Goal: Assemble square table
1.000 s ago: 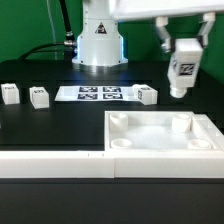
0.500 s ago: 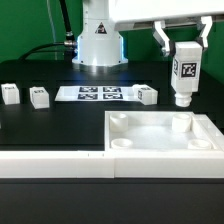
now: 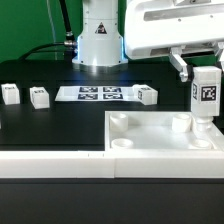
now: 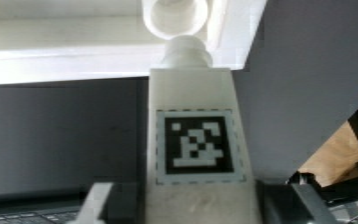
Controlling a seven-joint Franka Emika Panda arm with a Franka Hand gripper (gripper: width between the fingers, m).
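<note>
The claw was closed on one white leg, a finger pressed to each side of its upper part. The leg hung upright straight below the claw. In the wrist view the claw had its fingers flanking the near end of the leg, which ran away from the camera towards the table top.

The leg's rounded far tip pointed at a round corner socket and overlapped the near edge of its rim. Whether the tip touched the socket could not be told. In the exterior view that tip sat at the near right corner of the table top below the claw, over the socket there.

The leg was a plain white block narrowing to a round peg, with a black-and-white square tag on its facing side. The table top was a large flat white square with a raised rim and round sockets in its corners, lying on the dark counter beneath the claw.

Three loose legs lay on the counter to the exterior view's left of the claw, near the marker board.
</note>
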